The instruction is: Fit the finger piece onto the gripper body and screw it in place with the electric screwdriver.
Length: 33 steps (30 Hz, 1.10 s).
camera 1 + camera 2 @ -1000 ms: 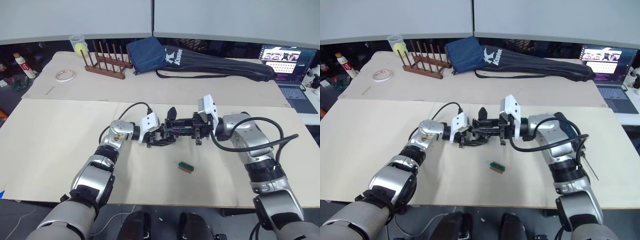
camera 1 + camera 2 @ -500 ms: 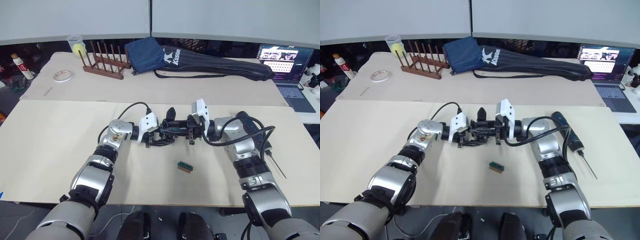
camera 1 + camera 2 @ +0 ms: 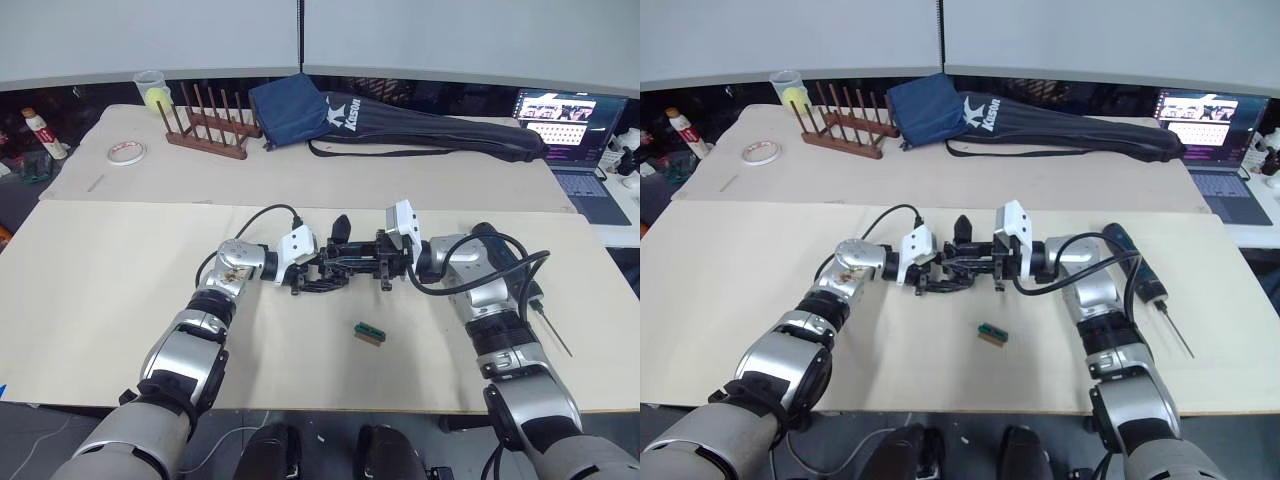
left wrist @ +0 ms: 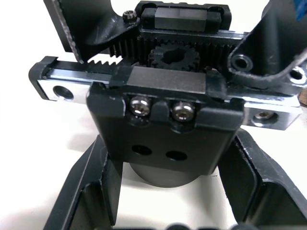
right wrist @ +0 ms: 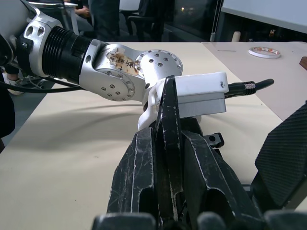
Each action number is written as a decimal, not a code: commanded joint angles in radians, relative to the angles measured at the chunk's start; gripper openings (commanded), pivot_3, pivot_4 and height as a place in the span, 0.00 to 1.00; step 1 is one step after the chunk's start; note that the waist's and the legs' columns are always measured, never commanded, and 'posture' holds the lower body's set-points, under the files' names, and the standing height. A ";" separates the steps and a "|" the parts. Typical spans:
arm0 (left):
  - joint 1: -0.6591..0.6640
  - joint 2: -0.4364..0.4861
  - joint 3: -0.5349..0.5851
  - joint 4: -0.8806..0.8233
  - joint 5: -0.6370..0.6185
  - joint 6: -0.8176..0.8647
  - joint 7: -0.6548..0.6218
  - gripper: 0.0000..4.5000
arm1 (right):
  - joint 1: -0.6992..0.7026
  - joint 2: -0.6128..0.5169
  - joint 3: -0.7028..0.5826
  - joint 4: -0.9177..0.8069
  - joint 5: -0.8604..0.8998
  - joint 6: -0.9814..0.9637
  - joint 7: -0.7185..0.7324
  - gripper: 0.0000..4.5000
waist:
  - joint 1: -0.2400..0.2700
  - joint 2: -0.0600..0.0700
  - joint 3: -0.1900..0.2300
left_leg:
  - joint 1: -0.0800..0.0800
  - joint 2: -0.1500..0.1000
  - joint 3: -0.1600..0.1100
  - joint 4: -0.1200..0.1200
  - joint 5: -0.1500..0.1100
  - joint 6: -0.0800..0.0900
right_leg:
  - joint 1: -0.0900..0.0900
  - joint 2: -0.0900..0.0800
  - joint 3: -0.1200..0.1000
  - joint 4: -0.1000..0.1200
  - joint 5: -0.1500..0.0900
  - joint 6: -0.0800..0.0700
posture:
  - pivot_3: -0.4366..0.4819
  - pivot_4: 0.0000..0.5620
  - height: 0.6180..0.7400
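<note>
**Both arms meet at the table's centre, fitting the finger onto the gripper.**

The left gripper (image 3: pixel 308 272) is clenched on the chunky black mechanical gripper body (image 4: pixel 165 103); the right gripper (image 3: pixel 378 265), from 3 o'clock, pinches the small black plastic wedge-shaped finger piece (image 5: pixel 169 143) against it. Both parts look rigid and light, the wedge smooth, best held by its flat sides. The thick dark blue-black electric screwdriver (image 3: pixel 1137 266) lies at 3 o'clock, untouched. The long black fabric bag (image 3: pixel 430 130) at 12 o'clock reads "Kason".
</note>
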 commanded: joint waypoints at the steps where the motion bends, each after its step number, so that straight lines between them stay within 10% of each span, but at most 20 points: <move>1: -0.006 0.005 0.017 -0.028 -0.008 -0.005 -0.009 0.51 | 0.062 -0.001 0.010 0.030 -0.036 -0.016 -0.020 0.07 | -0.001 0.000 0.000 | 0.000 0.000 0.000 0.000 0.000 0.000 | 0.000 0.000 0.000 0.000 0.000 0.000 | 0.48 0.27 0.92; 33: 0.017 0.013 0.020 -0.075 -0.016 0.010 -0.017 0.51 | 0.016 0.010 0.048 0.208 -0.091 -0.005 0.041 0.07 | -0.011 0.001 -0.002 | 0.006 0.001 0.001 -0.001 0.000 -0.001 | 0.003 0.000 0.001 0.000 0.000 -0.001 | 0.48 0.27 0.92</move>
